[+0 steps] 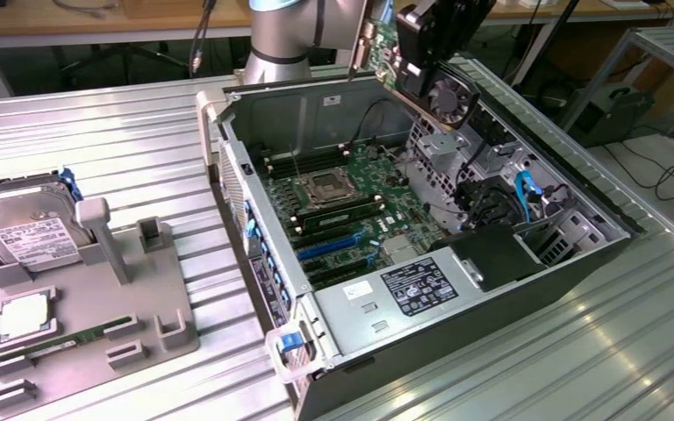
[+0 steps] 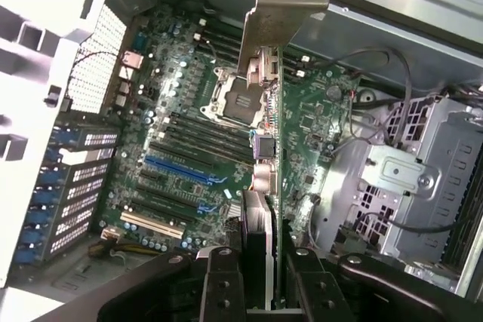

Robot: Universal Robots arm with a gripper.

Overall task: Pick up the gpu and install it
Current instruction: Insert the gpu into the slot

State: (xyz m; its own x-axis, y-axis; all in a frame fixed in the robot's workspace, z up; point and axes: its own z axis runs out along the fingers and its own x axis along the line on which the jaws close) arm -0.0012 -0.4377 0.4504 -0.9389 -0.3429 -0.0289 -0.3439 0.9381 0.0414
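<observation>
1. Exterior view: the gripper (image 1: 431,35) hangs above the far side of the open computer case (image 1: 290,110). It is clenched on the gpu (image 1: 421,74).
2. The gpu is in the air and tilted, with its round black fan (image 1: 448,92) at the lower end. It is over the rim of the case and well apart from the motherboard (image 1: 343,206) inside.
3. On the exterior view's left, a hard drive (image 1: 21,232) with a white label stands on a grey holder (image 1: 150,298), apart from the case.
4. Wrist view: the black fingers (image 2: 223,288) press the gpu (image 2: 260,216) from both sides. The card is seen from its edge, and its silver bracket (image 2: 275,13) is at the end far from the gripper.
5. Behind the card lies the motherboard (image 2: 189,133) with blue slots (image 2: 181,171) and a processor socket (image 2: 241,99). The card is not sitting in any slot.
</observation>
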